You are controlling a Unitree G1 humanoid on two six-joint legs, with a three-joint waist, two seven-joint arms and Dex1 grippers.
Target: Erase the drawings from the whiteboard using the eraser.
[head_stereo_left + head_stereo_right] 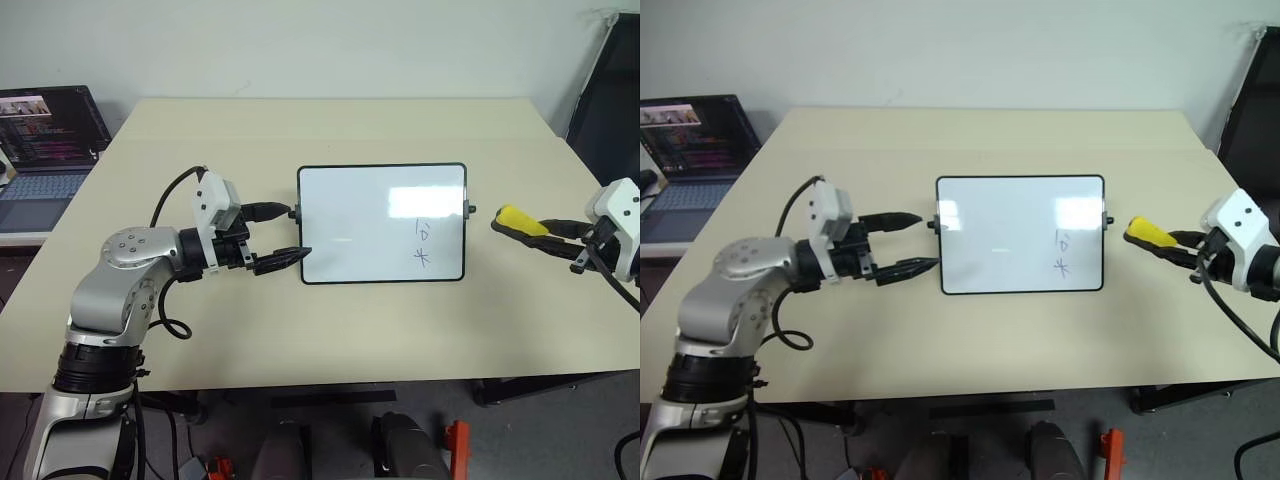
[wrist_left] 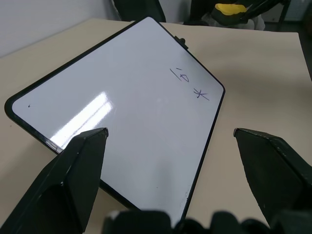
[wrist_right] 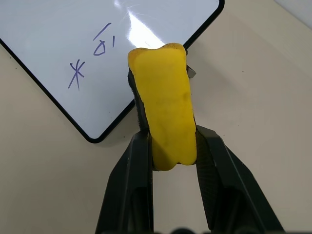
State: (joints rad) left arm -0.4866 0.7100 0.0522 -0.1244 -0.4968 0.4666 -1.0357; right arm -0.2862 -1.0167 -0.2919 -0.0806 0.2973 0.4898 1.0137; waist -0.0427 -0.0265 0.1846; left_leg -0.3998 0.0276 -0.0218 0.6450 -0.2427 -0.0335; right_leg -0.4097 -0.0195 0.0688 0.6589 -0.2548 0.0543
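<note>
Small yellow oblong eraser (image 3: 165, 117) clamped in right gripper (image 1: 545, 232) fingers, beside glossy black-framed whiteboard (image 1: 350, 225) on beige surface (image 1: 300, 330). Blue scribbled drawings (image 1: 422, 245) untouched; all erasing left. Left gripper (image 1: 275, 235) fingers spread, empty.

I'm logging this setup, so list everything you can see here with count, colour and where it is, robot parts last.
whiteboard: one, glossy white with a thin black frame, flat at the middle of the table.
drawings: a few small blue marks, including a little star, on the board's right part.
eraser: one, yellow, off the board's right edge, above the table.
table: one, beige, under everything.
laptop: one, dark lit screen, beyond the table's left edge.
left end effector: black fingers, open, at the board's left edge.
right end effector: black fingers, shut on the eraser, right of the board.
</note>
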